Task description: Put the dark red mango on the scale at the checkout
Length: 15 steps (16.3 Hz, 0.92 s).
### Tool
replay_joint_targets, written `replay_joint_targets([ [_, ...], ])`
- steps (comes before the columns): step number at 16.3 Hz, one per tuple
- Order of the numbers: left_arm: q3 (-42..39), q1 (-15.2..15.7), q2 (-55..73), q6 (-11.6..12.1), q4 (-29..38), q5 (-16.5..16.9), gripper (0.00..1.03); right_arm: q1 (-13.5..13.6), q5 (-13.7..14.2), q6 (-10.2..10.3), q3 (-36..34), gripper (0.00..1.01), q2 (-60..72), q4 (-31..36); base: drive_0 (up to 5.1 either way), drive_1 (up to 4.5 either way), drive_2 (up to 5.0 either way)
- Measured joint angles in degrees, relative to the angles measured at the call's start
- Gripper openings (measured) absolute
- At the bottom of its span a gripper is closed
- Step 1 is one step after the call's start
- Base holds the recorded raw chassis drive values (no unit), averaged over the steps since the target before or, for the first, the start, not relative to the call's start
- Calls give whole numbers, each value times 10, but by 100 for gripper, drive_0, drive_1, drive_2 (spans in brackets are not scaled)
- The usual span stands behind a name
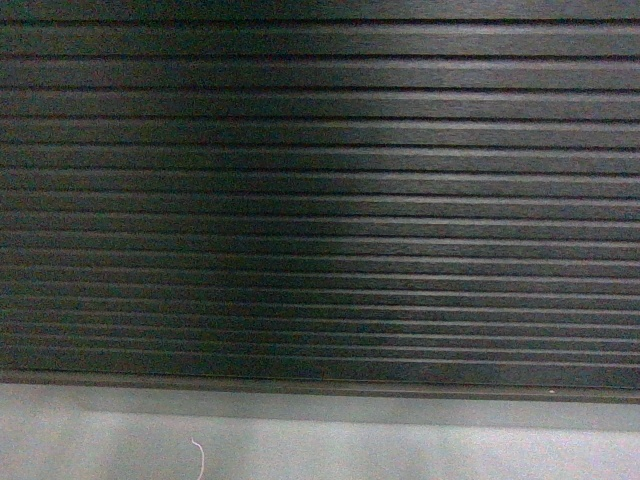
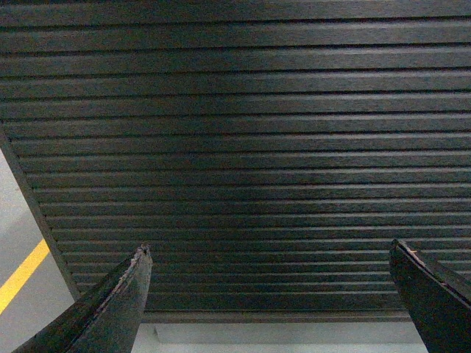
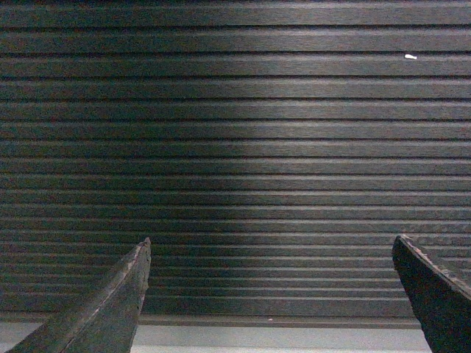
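Across every view stretches the checkout's (image 1: 320, 200) dark, horizontally ribbed front panel, close up; neither the dark red mango nor the scale shows anywhere. Below the panel runs pale grey floor (image 1: 400, 450), with a yellow line (image 2: 22, 273) at the left wrist view's left edge. Left gripper (image 2: 271, 254) and right gripper (image 3: 272, 250) both hold their jaws spread wide, empty, facing the panel.

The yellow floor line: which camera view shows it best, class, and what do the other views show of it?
The left wrist view: the yellow floor line runs diagonally across the grey floor, left of the checkout panel's edge. The head and right wrist views show none of it.
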Motion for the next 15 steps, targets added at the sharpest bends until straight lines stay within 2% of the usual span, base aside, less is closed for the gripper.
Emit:
replay_joint_targets([
  [15,0,0,0,0,0,0,98,0,0,0,0,98,0,0,0,0,0],
])
